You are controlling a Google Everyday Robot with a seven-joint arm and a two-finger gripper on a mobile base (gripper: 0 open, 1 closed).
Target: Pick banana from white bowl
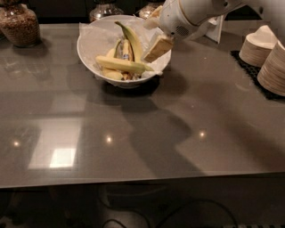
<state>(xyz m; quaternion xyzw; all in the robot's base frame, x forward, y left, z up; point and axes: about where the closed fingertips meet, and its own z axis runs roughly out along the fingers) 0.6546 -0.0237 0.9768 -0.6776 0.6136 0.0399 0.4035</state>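
Observation:
The white bowl (pixel 91 44), lined with crinkled paper, stands at the back of the grey table. The pale, nearly straight banana (pixel 119 64) lies across its front, greenish tip pointing right. A more curved greenish banana (pixel 132 39) with a dark stem and another banana (pixel 125 50) with a blue sticker lie behind it. My gripper (pixel 148 41) hangs over the bowl's right rim, just above the pale banana's tip. It is open and empty, with one cream finger (pixel 156 47) low and the other higher up.
Glass jars stand along the back: one at the far left (pixel 18 24), two behind the bowl (pixel 103 9). Stacks of small cream paper bowls (pixel 267 58) sit on a black mat at the right. A white card (pixel 218 29) stands behind my arm.

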